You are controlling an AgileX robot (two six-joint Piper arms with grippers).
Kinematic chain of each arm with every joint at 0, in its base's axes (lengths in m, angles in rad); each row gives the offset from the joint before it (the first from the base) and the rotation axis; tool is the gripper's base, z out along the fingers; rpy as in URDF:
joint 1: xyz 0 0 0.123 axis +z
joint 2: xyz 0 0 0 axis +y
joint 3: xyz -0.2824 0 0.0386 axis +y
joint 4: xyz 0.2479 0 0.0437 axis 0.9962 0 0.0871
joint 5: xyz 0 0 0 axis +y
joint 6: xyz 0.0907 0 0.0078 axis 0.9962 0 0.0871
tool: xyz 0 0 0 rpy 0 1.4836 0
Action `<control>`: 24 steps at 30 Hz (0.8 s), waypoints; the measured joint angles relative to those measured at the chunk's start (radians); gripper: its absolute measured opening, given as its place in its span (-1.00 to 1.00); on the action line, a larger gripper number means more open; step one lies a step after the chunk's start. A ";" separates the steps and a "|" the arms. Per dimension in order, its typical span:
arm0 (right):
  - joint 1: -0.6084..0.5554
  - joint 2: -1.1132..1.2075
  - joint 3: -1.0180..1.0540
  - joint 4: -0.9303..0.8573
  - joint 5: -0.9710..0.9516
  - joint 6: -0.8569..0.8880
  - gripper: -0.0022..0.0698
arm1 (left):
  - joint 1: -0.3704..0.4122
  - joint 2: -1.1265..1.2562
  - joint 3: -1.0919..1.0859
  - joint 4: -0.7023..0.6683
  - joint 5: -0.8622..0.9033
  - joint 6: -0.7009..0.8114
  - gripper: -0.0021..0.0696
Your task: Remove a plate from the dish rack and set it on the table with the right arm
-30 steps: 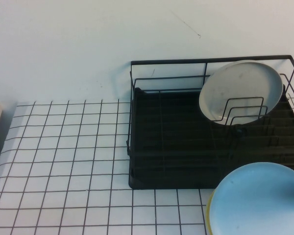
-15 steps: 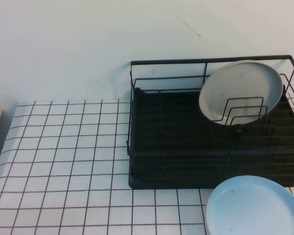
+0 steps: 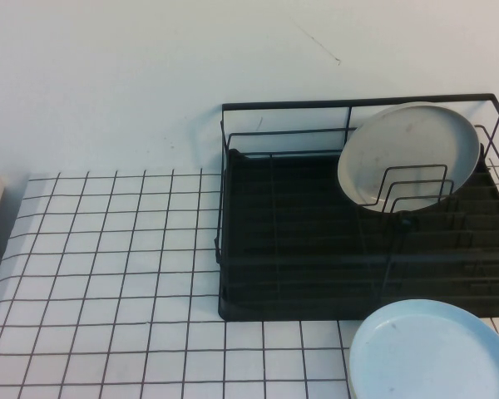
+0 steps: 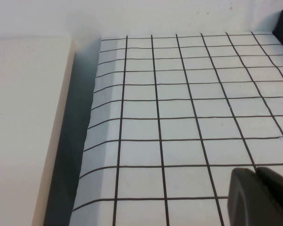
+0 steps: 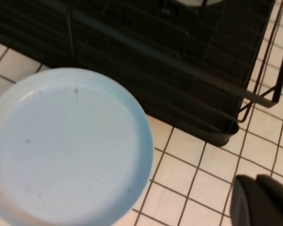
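The light-blue plate (image 3: 432,353) lies flat on the table (image 3: 108,274) just in front of the dish rack (image 3: 299,249), at the front right. In the right wrist view the plate (image 5: 66,146) lies free beside the rack's front corner (image 5: 217,134). My right gripper (image 5: 256,178) is shut and empty, above the grid cloth (image 5: 179,160) and apart from the plate. My left gripper (image 4: 257,172) is shut and empty above the cloth (image 4: 179,117) far to the left. Neither gripper shows in the high view.
A whitish-grey plate (image 3: 409,154) leans in the wire dividers at the rack's back right. A cream block (image 4: 23,132) stands beside the table's left edge, with a dark gap between them. The white wall is behind the rack.
The light-blue plate has gone down and now lies lower and flatter. The yellow rim below it no longer shows. The white gripper part at the right edge has left the high view.
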 joint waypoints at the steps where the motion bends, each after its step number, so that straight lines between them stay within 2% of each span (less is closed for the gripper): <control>1: 0.000 -0.038 0.016 0.000 -0.008 0.005 -0.92 | 0.000 0.000 0.000 0.000 0.000 0.000 -0.95; 6: 0.000 -0.172 0.036 0.058 0.028 0.031 -0.94 | 0.000 0.000 0.000 0.000 0.000 0.000 -0.95; 12: 0.000 -0.223 0.036 0.125 0.075 0.034 -0.95 | 0.000 0.000 0.000 0.000 0.000 0.000 -0.95; 18: 0.000 -0.229 0.036 0.121 0.100 0.034 -0.95 | 0.000 0.000 0.000 0.000 0.000 0.000 -0.95; 24: -0.043 -0.416 0.039 0.077 0.066 0.042 -0.95 | 0.000 0.000 0.000 0.000 0.000 0.000 -0.95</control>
